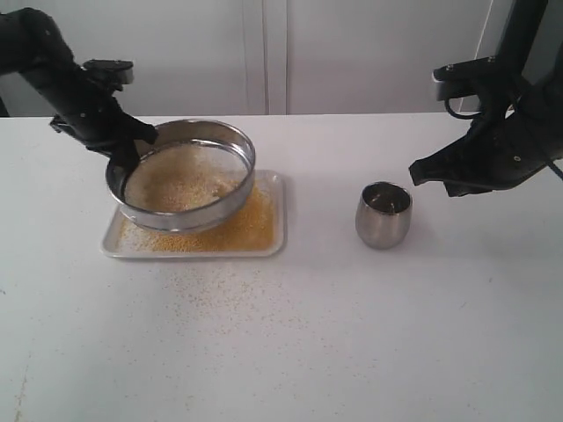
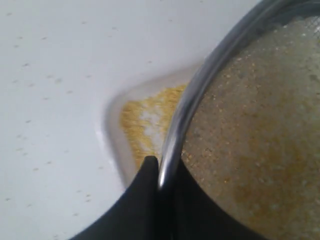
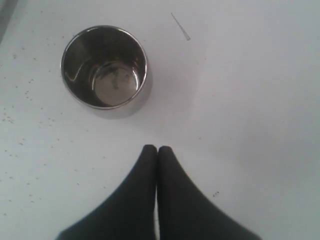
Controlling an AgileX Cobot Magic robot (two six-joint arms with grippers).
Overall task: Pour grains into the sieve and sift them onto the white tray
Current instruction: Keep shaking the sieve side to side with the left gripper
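Exterior – sieve (image 1: 222, 202): tilted over the tray (image 1: 193, 253), held up by its left rim.
Exterior – left fingers (image 1: 130, 151): pinching the sieve's rim.
Exterior – grains (image 1: 180, 180): a pale layer on the mesh, a golden layer on the tray below and to the right, and a thin scatter on the bench (image 1: 378, 334) in front of the tray.
Exterior – cup (image 1: 383, 215): upright on the bench, well apart from the tray, to its right.
Exterior – right fingers (image 1: 422, 172): above the bench, near the cup's right side, not touching it.
Left wrist – left fingers (image 2: 142, 192): one black tip outside the sieve (image 2: 200, 85) wall, one inside, clamped on the steel rim.
Left wrist – grains (image 2: 260, 130): pale and speckled with gold across the mesh. Yellow ones lie in the tray (image 2: 112, 140) corner beneath.
Right wrist – right fingers (image 3: 145, 180): pressed together, holding nothing.
Right wrist – cup (image 3: 104, 66): standing open-mouthed on the bench (image 3: 250, 100), near the tips but clear of them, with only a few specks inside.
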